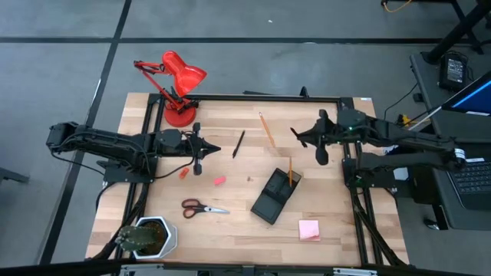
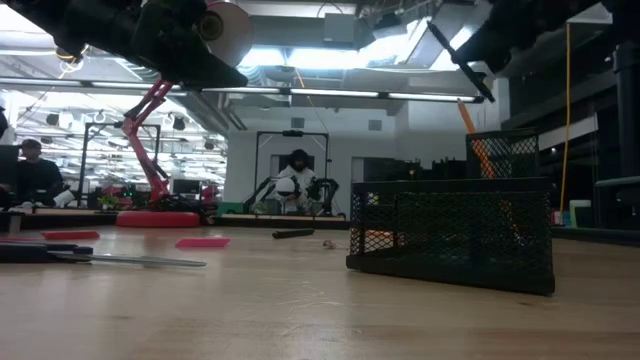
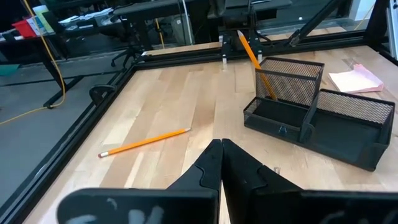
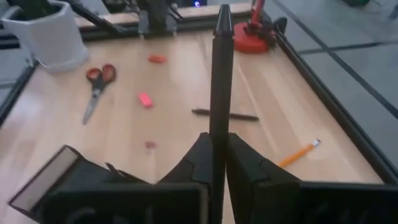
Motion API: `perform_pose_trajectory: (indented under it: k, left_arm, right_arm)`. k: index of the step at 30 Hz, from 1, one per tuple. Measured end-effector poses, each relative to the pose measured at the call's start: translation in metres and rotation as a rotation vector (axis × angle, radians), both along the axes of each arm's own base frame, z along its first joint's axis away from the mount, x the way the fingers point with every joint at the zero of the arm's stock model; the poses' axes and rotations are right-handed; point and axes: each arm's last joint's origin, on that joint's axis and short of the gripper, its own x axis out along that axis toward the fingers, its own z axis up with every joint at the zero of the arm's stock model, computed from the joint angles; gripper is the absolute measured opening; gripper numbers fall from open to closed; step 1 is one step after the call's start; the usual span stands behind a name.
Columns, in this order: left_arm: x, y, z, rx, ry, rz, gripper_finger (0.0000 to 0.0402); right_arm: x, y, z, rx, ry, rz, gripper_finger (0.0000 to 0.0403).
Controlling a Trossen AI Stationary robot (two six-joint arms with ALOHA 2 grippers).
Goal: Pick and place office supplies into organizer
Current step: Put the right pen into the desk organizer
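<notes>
Right gripper point(image 4: 214, 162): clamped on a black pen point(image 4: 220, 74), raised above the table.
Left gripper point(image 3: 221, 163): closed, empty.
Organizer point(image 1: 275, 195): mid-table, holding one pencil point(image 1: 290, 170).
Second pencil point(image 1: 266, 127): on table.

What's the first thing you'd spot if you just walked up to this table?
The red desk lamp at the table's far left corner. Then the black mesh organizer near the middle, with an orange pencil standing in it. The right gripper is shut on a black pen held above the table.

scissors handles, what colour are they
Red. The scissors lie flat on the table, and the high view shows the handles best.
</notes>
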Motion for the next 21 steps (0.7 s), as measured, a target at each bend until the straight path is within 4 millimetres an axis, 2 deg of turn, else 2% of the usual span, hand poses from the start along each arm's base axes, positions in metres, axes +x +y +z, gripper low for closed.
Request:
perform_pose_trajectory:
  k: [5, 12, 21]
  left_arm:
    - [0.000, 0.000, 0.000, 0.000, 0.000, 0.000, 0.0002]
    - [0.000, 0.000, 0.000, -0.001, 0.000, 0.000, 0.0003]
    - [0.000, 0.000, 0.000, -0.004, 0.001, 0.000, 0.0003]
  right_arm:
    - [0.006, 0.014, -0.002, -0.001, -0.060, 0.006, 0.0024]
    - [0.013, 0.039, -0.028, 0.011, -0.115, 0.046, 0.0021]
    - [0.010, 0.073, -0.048, 0.023, -0.212, 0.072, 0.0020]
